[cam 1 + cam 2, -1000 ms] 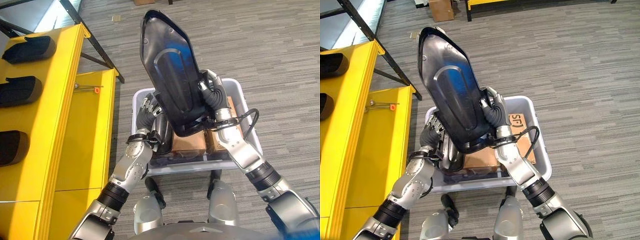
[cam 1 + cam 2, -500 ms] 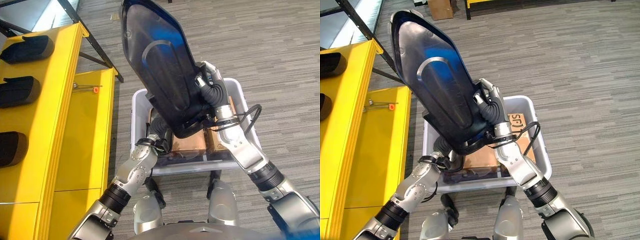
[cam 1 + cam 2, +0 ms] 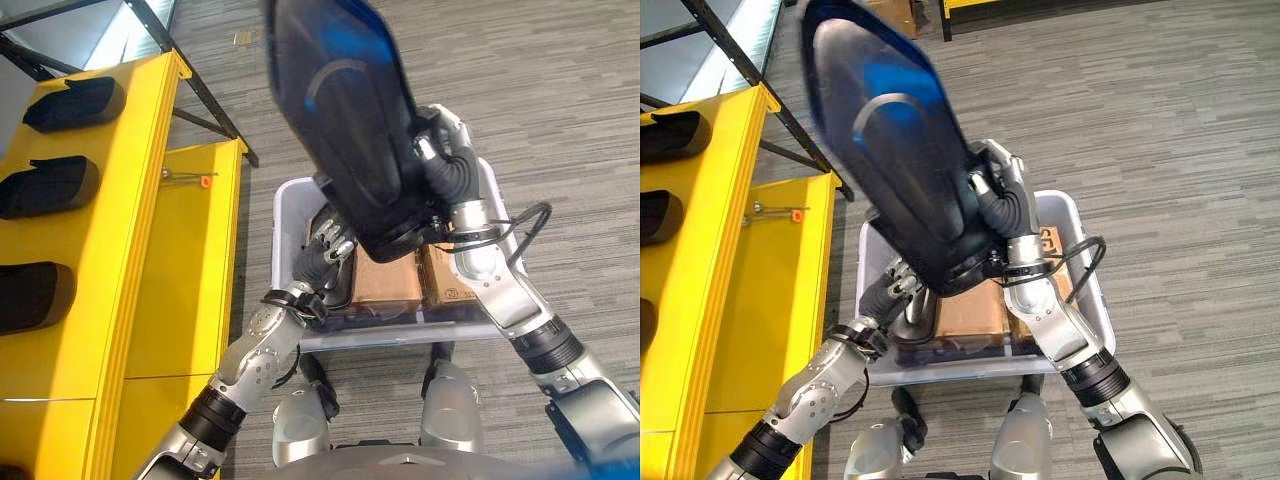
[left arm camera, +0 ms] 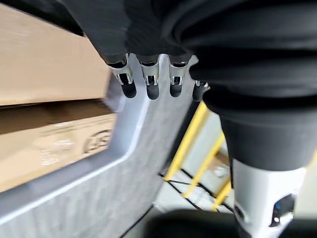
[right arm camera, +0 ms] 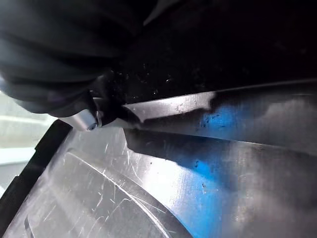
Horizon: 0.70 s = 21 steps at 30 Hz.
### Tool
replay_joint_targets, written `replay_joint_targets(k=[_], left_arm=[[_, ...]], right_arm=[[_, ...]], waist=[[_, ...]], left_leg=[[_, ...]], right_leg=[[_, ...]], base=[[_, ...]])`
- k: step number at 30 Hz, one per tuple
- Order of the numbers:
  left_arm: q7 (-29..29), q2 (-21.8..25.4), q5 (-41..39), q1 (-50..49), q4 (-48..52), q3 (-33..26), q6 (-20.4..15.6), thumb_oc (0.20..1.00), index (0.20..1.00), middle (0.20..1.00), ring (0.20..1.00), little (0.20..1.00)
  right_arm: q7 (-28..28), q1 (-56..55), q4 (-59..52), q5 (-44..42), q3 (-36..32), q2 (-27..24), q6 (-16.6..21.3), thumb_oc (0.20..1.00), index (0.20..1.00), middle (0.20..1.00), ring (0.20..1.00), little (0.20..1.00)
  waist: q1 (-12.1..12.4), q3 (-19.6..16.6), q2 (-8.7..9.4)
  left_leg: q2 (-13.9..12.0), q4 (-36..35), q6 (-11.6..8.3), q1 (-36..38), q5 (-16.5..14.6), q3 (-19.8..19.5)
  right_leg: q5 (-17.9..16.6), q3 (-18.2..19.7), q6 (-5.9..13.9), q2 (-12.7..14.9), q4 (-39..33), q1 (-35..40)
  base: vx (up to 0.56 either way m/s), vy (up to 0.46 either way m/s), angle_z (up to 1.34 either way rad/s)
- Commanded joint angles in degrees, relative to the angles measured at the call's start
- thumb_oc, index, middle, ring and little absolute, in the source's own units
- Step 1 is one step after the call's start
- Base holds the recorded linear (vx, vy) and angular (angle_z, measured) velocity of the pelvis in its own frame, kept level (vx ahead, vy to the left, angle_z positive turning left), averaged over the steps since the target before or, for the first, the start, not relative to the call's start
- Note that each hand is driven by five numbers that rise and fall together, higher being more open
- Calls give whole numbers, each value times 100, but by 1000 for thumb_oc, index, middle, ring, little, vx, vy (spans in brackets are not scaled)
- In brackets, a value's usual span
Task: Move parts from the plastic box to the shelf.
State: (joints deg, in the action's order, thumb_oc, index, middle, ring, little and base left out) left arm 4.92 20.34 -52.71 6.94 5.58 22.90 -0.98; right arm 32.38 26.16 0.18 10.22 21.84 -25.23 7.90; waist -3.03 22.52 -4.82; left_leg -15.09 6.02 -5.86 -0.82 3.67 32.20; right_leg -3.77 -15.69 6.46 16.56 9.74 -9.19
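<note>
Right hand (image 3: 447, 160) was curled round the edge of a large black part (image 3: 345, 110) and held it up in the air, tilted, above the plastic box (image 3: 288, 205); the upper end of the part reached past the top border of the left eye view. Its lower end hung over the box's middle, just above the cardboard cartons (image 3: 386, 282) inside. To the robot's left stood the yellow shelf (image 3: 150, 200), with a strip of grey floor (image 3: 560, 110) between shelf and box, and wide open floor on the other side. Three dark parts (image 3: 48, 186) lay in the shelf's slots. In the right eye view the left hand (image 3: 902, 285) was low inside the box, below the lifted part, its fingers relaxed beside a dark rounded part (image 3: 917, 312) there. In the left wrist view the fingers (image 4: 150, 84) hung straight and held nothing, near the box's pale wall (image 4: 99, 178) and a carton (image 4: 49, 114). In the right wrist view the part's surface (image 5: 198, 168) looked glossy black with fine scratches, a raised ridge and blue reflections; the thumb (image 5: 96, 116) pressed on its rim.
</note>
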Motion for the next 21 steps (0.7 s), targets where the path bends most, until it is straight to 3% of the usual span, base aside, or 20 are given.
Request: replay_joint_targets(k=[1, 5, 11, 16, 21], left_arm=[[92, 203, 367, -29, 692, -54, -734, 1000, 1000, 1000, 1000, 1000], [649, 372, 1221, -182, 853, -492, -1278, 1000, 1000, 1000, 1000, 1000], [526, 519, 1357, -348, 956, -1063, -1532, 1000, 1000, 1000, 1000, 1000], [60, 395, 999, -243, 1030, -1066, -1450, 1000, 1000, 1000, 1000, 1000], [-19, 255, 955, -13, 1017, -775, -1267, 1000, 1000, 1000, 1000, 1000]], right_arm=[[345, 68, -398, 2, -359, 249, 387, 200, 200, 200, 200, 200], [475, -222, -89, -295, -486, 210, 310, 200, 200, 200, 200, 200], [429, -562, 187, -426, -591, 221, 517, 200, 200, 200, 200, 200], [395, -595, 295, -406, -433, 304, 520, 200, 200, 200, 200, 200], [377, -458, 411, -431, -287, 397, 552, 200, 200, 200, 200, 200]], waist=[[62, -223, 113], [114, -251, 119], [182, -320, 147], [191, -395, 182], [150, -422, 207]], left_leg=[[-445, 691, -6, 214, -892, -162], [-404, 633, -1, 233, -878, -214], [-383, 592, 5, 238, -869, -287], [-402, 582, -2, 264, -864, -297], [-411, 567, -12, 281, -856, -283]], right_leg=[[633, -293, 230, 367, 333, 145], [643, -323, 217, 348, 299, 194], [666, -373, 210, 350, 288, 233], [667, -388, 214, 330, 261, 284], [658, -363, 221, 297, 243, 294]], base=[[0, 0, 0], [-5, 0, 4], [-2, -8, 8], [15, -10, 7], [2, -1, 1]])
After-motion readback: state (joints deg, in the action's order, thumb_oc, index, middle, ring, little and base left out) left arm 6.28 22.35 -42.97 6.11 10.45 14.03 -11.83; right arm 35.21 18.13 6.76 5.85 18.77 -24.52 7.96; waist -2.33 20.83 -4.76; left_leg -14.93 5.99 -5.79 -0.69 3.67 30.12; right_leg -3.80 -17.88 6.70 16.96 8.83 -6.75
